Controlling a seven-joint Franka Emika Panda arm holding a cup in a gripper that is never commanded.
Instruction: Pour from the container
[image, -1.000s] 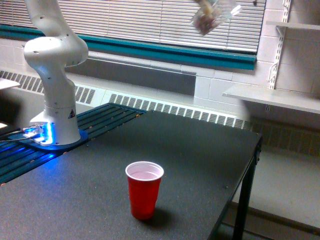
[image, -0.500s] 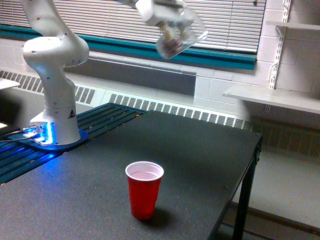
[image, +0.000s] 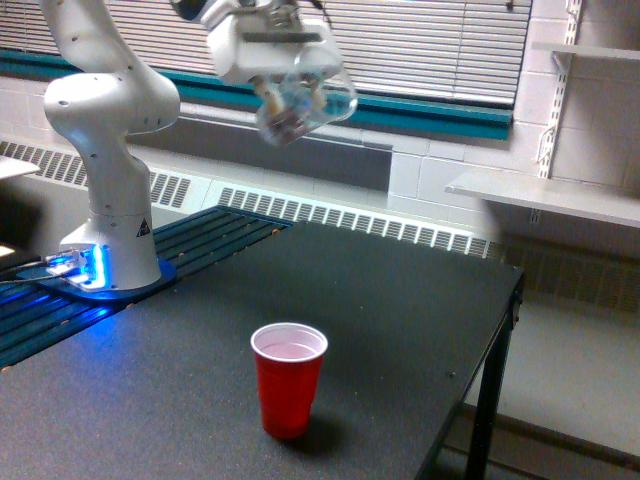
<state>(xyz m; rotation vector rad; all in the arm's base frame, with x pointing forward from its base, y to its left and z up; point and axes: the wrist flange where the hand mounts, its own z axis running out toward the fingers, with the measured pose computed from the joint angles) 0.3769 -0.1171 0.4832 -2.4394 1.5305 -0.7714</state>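
Swung in from the exterior view's upper right within the last second — and lowered too — the clear transparent plastic container with small yellowish and dark bits inside, carried by the white end effector of the white Franka arm. Now high in the air against the window blinds and the teal sill band, almost straight above the opaque red plastic party cup with white inside, yet well apart from it in height. Closed on the container at its upper side, as far as can be made out; the fingers themselves blurred by motion and not separable from the housing. Meaning for the task, as a judgement: transport nearly finished, pour not begun — nothing seen falling, red cup looking empty. Orientation of the container: tilted, long axis running diagonally from lower left to upper right in the exterior view, closed base with the bits gathered toward the lower left, wide round mouth aimed up and to the exterior view's right, away from the red cup. Likely still needed: a descent toward the dark speckled tabletop, then a roll of the wrist to bring the mouth downward over the cup's rim. Risk of scatter if tipped from this height.
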